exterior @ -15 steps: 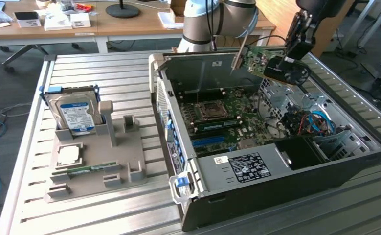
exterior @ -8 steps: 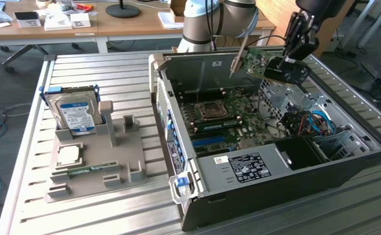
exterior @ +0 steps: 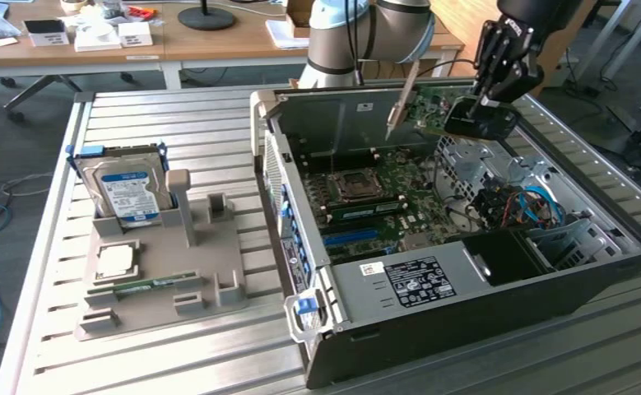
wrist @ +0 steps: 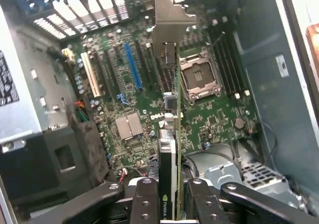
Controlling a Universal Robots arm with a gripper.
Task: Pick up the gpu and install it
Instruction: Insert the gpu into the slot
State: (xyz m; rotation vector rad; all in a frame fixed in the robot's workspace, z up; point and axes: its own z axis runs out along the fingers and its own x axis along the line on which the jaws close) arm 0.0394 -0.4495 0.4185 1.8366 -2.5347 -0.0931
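**A:** Where do we have the gpu (exterior: 438, 109) at this moment?

**B:** We hold it in the air above the open computer case (exterior: 583, 271), over the motherboard (exterior: 408, 193) and clear of it. Our pincer (wrist: 171, 206) is clenched on one end of the card, a finger on each face.

**A:** Why do we grip it at that end?

**B:** We judge that it leaves the silver bracket (exterior: 401, 103) and the card's lower edge free. The bracket sits at the end away from our grip, towards the rear wall of the case, where we take it to belong.

**A:** And why edge-on?

**B:** In the wrist view we look straight along the thin board. It runs nearly parallel to the blue slot (wrist: 133, 67) and the white slot (wrist: 90, 74). We think this holds the card upright to the motherboard, as a slot would need it.

**A:** Are we over a slot?

**B:** We cannot tell. In the wrist view the card appears between those slots and the processor socket (wrist: 200, 77), but it hangs well above the board, so the line-up may mislead us.

**A:** And the other parts?

**B:** On the counter (exterior: 155, 115) the grey holder (exterior: 205, 271) carries the hard drive (exterior: 132, 193) standing on edge and the memory stick (exterior: 145, 286) standing on its long edge. Both are well apart from the case, out of our arm's way.
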